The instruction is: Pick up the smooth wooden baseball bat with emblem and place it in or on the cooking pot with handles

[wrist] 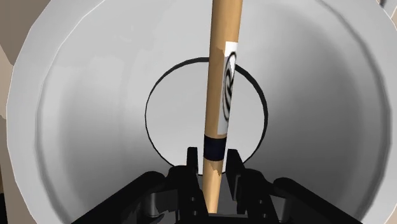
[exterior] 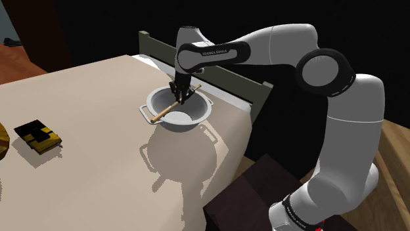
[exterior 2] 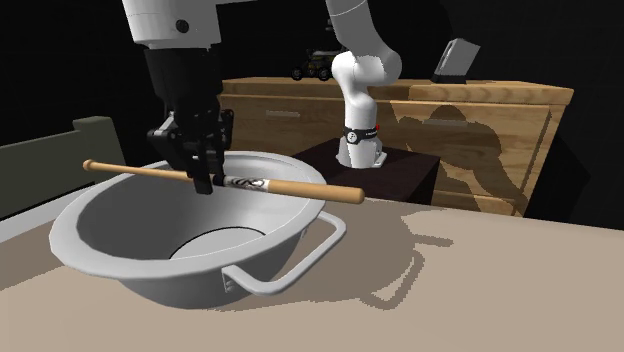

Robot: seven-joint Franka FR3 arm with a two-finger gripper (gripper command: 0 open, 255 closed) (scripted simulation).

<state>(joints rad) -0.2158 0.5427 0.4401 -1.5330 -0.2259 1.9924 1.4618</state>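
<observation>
My fingers (wrist: 191, 160) are closed tight on the wooden bat (wrist: 222, 76), pinching it at the dark band on its shaft, so my gripper (wrist: 214, 159) holds it across the jaws with hardly any gap left. Just past my fingertips sits the bat's white emblem label, and the thicker barrel runs on from there. The knob end sticks out the other way, the shorter side. I'm carrying the bat roughly level over the mouth of the pale grey pot (wrist: 83, 127). Its barrel tip reaches one looped handle; I cannot tell whether it touches the rim. The pot stands on a beige surface (exterior: 98, 170).
</observation>
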